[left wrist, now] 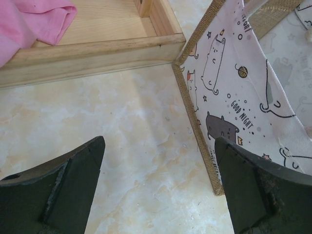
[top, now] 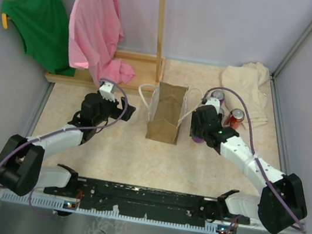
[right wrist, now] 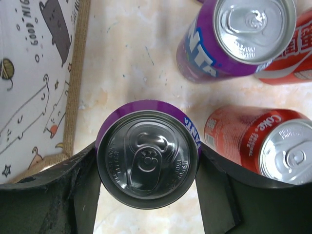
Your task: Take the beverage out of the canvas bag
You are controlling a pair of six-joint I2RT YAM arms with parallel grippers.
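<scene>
The canvas bag (top: 165, 115) stands upright mid-table, tan with white loop handles; its cat-print side shows in the left wrist view (left wrist: 229, 97) and in the right wrist view (right wrist: 34, 73). My right gripper (top: 199, 131) is just right of the bag, shut on an upright purple Fanta can (right wrist: 148, 158), its fingers (right wrist: 214, 185) pressed against both sides. My left gripper (top: 121, 110) is open and empty (left wrist: 158, 195), low over the table by the bag's left side.
Behind the held can stand a second purple can (right wrist: 234, 39) and two red cola cans (right wrist: 263, 141) (right wrist: 292, 63). A cream cloth (top: 247, 84) lies back right. A wooden rack base (top: 123, 64) with pink (top: 96, 24) and green (top: 39, 12) garments stands back left.
</scene>
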